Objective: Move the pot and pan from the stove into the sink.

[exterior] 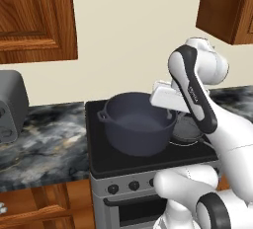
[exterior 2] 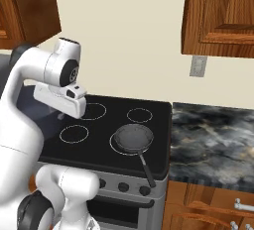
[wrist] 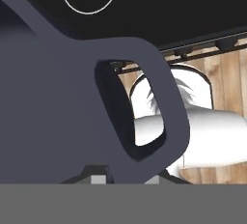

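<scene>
Two fingertips of my tool (wrist: 125,179) sit pinched narrow on the rim of the pot beside its near loop handle, and in the hand view that handle fills the middle of the picture with the tips just showing beneath it, so I read this as a firm grip on the pot by its rim rather than its handle. I judge the rim was chosen because the pot is too wide for the jaws, while its wall gives them a thin edge to close on. From the left base view the pot looks raised and slightly tilted over the stove (exterior: 99,161), its far handle pointing toward the left, though I cannot tell for certain whether its base is clear of the glass. Its inside looks bare; I see nothing in it. Just beside it on the right front burner lies the pan (exterior 2: 133,138), flat and untouched, its long thin handle reaching out past the stove's front edge over the knobs; it also holds nothing that I can make out. A marbled tabletop (exterior 2: 213,135) runs on either side of the stove, with a grey toaster (exterior: 11,105) at the far left. My guess is that the pot goes first, and one-sided lifting may let it swing.
</scene>
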### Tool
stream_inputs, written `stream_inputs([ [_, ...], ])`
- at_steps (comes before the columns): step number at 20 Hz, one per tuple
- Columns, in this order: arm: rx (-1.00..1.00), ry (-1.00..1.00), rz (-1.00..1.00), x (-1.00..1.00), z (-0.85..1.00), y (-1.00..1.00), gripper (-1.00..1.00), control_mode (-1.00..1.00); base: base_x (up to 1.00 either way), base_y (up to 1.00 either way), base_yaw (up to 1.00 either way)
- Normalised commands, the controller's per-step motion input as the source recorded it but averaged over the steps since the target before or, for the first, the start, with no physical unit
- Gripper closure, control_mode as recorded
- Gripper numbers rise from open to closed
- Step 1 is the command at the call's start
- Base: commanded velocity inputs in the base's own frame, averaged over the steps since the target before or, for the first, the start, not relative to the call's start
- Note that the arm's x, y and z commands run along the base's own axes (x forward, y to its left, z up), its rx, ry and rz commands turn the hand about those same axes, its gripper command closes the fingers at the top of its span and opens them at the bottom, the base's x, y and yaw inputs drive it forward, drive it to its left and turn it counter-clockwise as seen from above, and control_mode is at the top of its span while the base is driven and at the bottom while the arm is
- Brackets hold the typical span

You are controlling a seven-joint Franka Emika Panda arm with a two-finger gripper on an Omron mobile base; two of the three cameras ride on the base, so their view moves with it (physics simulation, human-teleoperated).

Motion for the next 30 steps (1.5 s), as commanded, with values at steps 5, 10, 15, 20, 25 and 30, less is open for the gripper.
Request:
stream_inputs([
  [5, 0.0, 0.0, 0.0, -0.02, 0.0, 0.0, 1.0, 1.0, -0.35, -0.1, 0.09],
  [10, 0.0, 0.0, 0.0, 0.0, 0.0, 0.0, 1.0, 1.0, -0.62, -0.1, 0.24],
  [15, 0.0, 0.0, 0.0, 0.0, 0.0, 0.0, 1.0, 1.0, -0.52, -0.1, 0.33],
  [20, 0.0, 0.0, 0.0, 0.0, 0.0, 0.0, 1.0, 1.0, -0.41, -0.09, 0.39],
  [25, 0.0, 0.0, 0.0, 0.0, 0.0, 0.0, 1.0, 1.0, -0.36, -0.06, 0.41],
  [30, 0.0, 0.0, 0.0, 0.0, 0.0, 0.0, 1.0, 1.0, -0.3, -0.04, 0.44],
])
